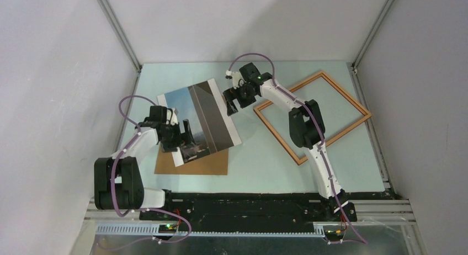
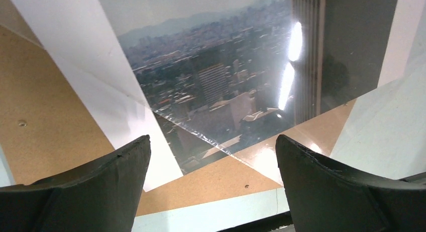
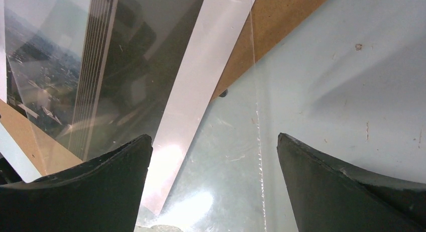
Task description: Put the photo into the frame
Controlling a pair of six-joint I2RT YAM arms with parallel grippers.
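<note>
I count one photo point(image 1: 201, 117), one frame point(image 1: 347, 129), one backing board point(image 1: 204, 164) and one clear sheet point(image 3: 228, 141). My left gripper point(image 2: 213, 141) and right gripper point(image 3: 215, 141) make two.

The photo point(image 2: 221, 76), its city and dark tower face up between white side borders, lies skewed on a brown board point(image 2: 45, 126) that shows left of and below it. Over the photo, the left gripper point(image 2: 212, 146) hangs with its fingers wide apart, gripping nothing.

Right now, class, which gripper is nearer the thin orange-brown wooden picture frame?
Right. The right gripper sits just beside the frame, at its nearest corner; the left gripper is farther off, over the glossy city photo.
</note>
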